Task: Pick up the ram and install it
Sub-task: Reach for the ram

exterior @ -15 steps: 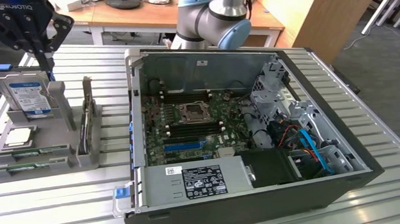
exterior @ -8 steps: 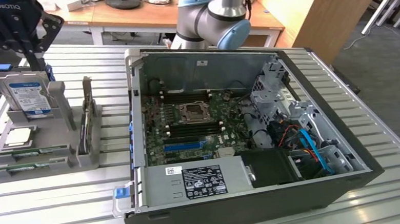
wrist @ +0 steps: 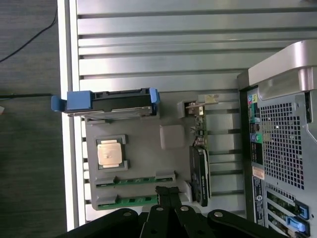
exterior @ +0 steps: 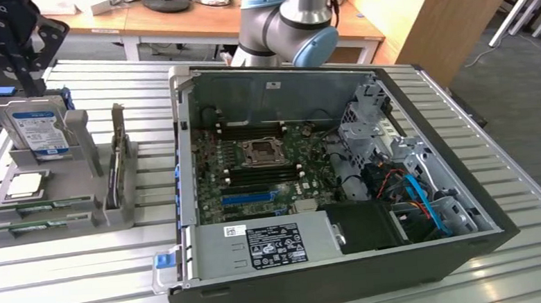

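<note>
Two green ram sticks (wrist: pixel 134 181) (wrist: pixel 130 201) lie edge-up in grooves of a grey holder (wrist: pixel 173 136). In the exterior view the ram (exterior: pixel 49 206) sits at the holder's near end, on the table to the left of the computer case. My gripper (wrist: pixel 167 194) hangs high above the holder with its fingers shut together and nothing between them. In the exterior view the dark gripper (exterior: pixel 33 79) is at the far left, over the holder's far end. The open case shows the motherboard (exterior: pixel 257 162) with long black slots beside the processor socket.
The holder also carries a hard drive in a blue caddy (wrist: pixel 106 101), a processor (wrist: pixel 110 152) and a black card (wrist: pixel 200 173) standing on edge. The open computer case (exterior: pixel 439 184) fills the middle of the slatted metal table (exterior: pixel 74 287). The arm's elbow (exterior: pixel 296 18) is behind the case.
</note>
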Motion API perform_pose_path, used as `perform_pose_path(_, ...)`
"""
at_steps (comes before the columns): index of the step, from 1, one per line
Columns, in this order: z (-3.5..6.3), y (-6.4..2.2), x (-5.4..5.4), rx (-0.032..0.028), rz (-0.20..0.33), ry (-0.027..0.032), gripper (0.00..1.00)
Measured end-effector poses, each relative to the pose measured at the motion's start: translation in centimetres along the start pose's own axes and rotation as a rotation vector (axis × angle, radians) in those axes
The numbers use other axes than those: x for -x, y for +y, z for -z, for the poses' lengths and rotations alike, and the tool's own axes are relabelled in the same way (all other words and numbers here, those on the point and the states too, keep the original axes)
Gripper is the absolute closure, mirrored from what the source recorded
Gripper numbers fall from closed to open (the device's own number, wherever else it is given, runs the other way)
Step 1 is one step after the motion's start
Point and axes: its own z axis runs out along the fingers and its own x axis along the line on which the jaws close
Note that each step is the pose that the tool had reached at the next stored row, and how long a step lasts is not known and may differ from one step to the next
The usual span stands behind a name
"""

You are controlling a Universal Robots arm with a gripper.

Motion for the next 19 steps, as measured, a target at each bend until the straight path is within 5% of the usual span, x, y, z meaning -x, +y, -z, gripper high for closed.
perform_pose_path(19, 0.03, -0.23, -3.0, 0.0, 0.0, -0.0001, 0.89)
